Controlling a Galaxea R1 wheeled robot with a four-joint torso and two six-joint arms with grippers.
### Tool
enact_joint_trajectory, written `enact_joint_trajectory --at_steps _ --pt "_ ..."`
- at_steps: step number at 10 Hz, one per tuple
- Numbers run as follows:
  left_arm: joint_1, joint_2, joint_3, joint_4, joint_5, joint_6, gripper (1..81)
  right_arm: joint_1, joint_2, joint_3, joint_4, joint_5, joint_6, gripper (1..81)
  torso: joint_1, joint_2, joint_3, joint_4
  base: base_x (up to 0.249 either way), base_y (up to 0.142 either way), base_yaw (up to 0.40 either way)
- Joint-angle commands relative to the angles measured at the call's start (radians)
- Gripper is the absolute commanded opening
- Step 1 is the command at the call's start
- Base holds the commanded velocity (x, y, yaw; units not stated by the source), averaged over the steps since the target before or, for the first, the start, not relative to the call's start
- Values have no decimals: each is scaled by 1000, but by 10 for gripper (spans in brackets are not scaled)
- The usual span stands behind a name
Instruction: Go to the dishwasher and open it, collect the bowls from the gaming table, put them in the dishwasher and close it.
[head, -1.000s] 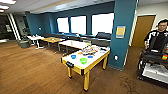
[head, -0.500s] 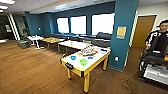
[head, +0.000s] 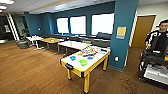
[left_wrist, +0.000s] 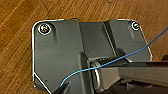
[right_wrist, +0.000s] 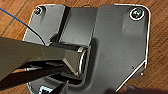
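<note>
The gaming table (head: 75, 70), white on top with a yellow rim and legs, stands in the middle of the head view, a short way ahead on the wood floor. On its top lie the bowls: a deep blue one (head: 73, 58), a wider lime-green one (head: 83, 62), a flat blue one (head: 90, 58) and an orange one (head: 79, 54). A colourful game box (head: 88, 51) lies behind them. The dishwasher is out of view. Both wrist views look down over the robot's dark plate onto the wood floor (left_wrist: 15, 22).
A teal pillar (head: 123, 37) rises just right of the table. A person with a control rig (head: 157, 47) is at the far right by a wooden door. Wood-topped tables (head: 72, 45) and a white one (head: 35, 38) line the windows. Open floor (head: 30, 72) lies to the left.
The whole head picture has shifted slightly, so the camera has moved a little. The table and the bowls on it lie as before.
</note>
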Motion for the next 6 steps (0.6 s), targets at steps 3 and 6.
enact_joint_trajectory --at_steps 3,6 --pt "-62 -10 -3 -7 43 -1 811 58 15 7 0 -46 -2 811 1 0 0 0 61 22 0" --pt "-62 -10 -3 -7 43 -1 811 57 15 7 0 -46 -2 811 0 0 0 0 97 0 0"
